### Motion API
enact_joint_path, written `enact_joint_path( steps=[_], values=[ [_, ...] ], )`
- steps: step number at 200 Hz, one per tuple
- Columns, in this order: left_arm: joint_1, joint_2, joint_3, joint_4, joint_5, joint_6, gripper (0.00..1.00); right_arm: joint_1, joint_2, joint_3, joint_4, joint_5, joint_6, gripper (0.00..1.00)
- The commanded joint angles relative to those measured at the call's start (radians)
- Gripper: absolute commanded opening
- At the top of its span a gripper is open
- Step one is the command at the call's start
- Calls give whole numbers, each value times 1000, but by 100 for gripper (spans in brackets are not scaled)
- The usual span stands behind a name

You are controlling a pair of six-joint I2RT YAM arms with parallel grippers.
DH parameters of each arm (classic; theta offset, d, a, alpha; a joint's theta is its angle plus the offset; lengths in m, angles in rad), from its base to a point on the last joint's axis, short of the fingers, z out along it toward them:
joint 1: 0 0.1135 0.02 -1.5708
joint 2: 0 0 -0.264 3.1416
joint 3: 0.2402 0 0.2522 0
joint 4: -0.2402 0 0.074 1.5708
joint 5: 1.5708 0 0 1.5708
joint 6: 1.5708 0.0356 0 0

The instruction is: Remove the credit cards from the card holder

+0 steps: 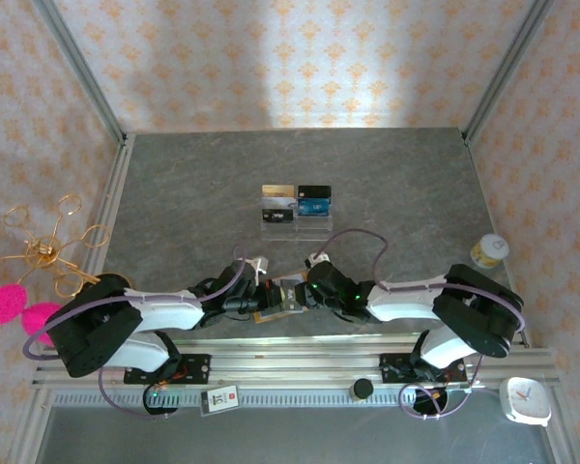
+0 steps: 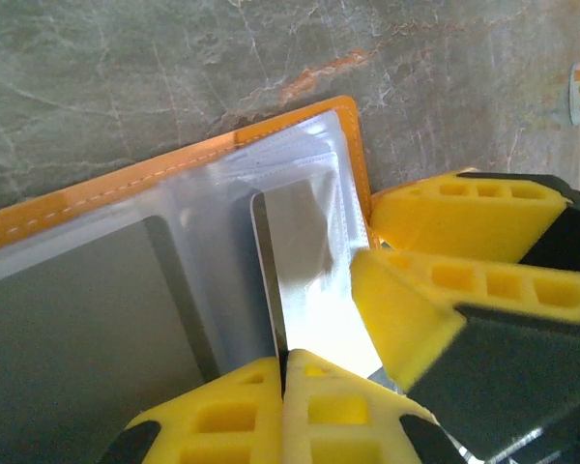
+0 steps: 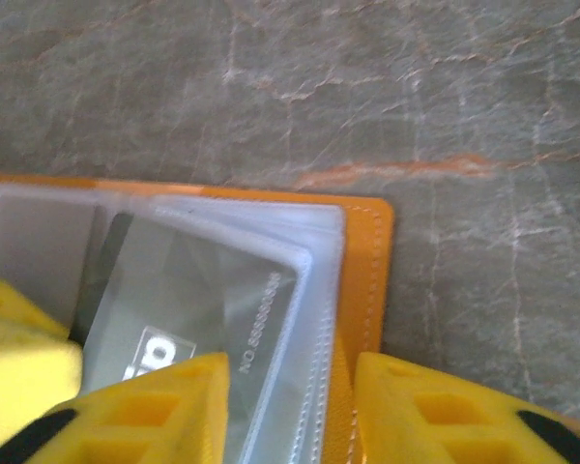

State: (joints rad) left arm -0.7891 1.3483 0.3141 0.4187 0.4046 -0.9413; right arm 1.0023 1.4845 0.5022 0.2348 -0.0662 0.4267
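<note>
Card holder [image 3: 367,271], orange, open on table [image 3: 416,97]: my left gripper [image 2: 283,372] pinches its sleeve (silver card [image 2: 304,261] inside); right gripper [image 3: 290,372] spread astride its edge.

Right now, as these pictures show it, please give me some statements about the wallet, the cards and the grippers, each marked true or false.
1. The card holder lies open on the table. True.
2. The left gripper stands wide open. False: its fingers are pressed together.
3. A silver card sits inside the holder's clear sleeves. True.
4. The acrylic stand holds nothing. False: several cards stand in it.
5. The right gripper is shut tight. False: its fingers stand apart, the holder's edge between them.
</note>
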Motion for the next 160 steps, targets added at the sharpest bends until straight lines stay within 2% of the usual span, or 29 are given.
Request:
enact_joint_path(
  steps=[1, 10, 43, 53, 65, 102, 160],
  values=[
    [7, 10, 26, -17, 5, 21, 6, -5, 42, -10, -65, 24, 18, 33],
    [7, 15, 23, -6, 6, 16, 10, -5, 43, -16, -55, 15, 21, 31],
    [8, 31, 19, 18, 17, 0, 13, -5, 52, -13, -46, 9, 22, 26],
    [7, 31, 17, 23, 17, -3, 12, -5, 54, -13, -48, 10, 24, 25],
    [7, 28, 18, 23, 14, -8, 0, -6, 55, -13, -48, 12, 28, 24],
    [15, -44, -4, 3, -21, -20, 0, -5, 41, -24, -66, 48, 50, 22],
    [34, -106, -33, -107, 8, 17, 0, -10, 18, -43, -95, 104, 72, 21]
  ],
)
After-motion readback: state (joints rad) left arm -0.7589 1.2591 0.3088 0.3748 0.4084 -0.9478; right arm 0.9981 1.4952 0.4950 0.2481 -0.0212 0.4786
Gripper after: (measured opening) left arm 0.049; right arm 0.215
